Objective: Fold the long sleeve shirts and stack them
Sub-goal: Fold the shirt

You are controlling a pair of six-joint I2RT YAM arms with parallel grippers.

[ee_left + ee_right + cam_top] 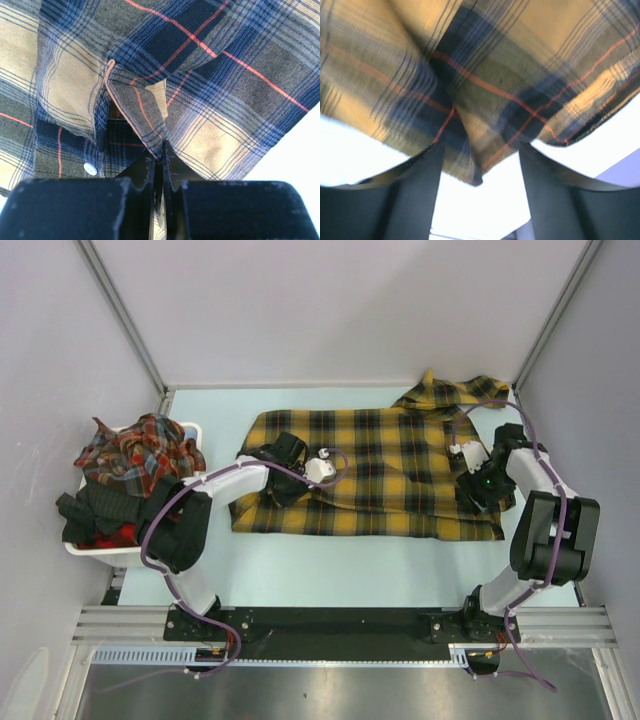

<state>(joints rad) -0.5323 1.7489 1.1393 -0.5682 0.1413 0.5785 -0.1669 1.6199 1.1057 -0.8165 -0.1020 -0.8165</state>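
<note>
Mustard-yellow check all across the middle of the table (350,570): the mustard-yellow shirt (380,470) lies spread out there, mostly flat, with a rumpled part bunched up at its far right corner. Both arms are down on it now, one at each end.

Over on the left, the left gripper (283,465) sits on the cloth near the shirt's left edge. From its wrist view you can see it plainly: the left gripper (162,150) has its jaws squeezed right together, and a ridge of plaid fabric is pinched between them, pulled up into a little peak. A pale button (90,168) shows just left of the fingers (142,172), by a turned-over edge of the cloth.

On the right, the right gripper (473,480) rests over the shirt's right end, close to the near edge. Its wrist view tells a different story: the right gripper (480,147) has its jaws standing well apart, and a drooping corner of the shirt hangs down between the two dark fingers (415,195) without being clamped. That picture is soft and blurred, so I can't tell whether the cloth brushes either finger.

Off at the left edge of the table stands a white bin (110,553), and the red-toned plaid shirts (140,450) are heaped in it, well apart from the yellow one.
</note>
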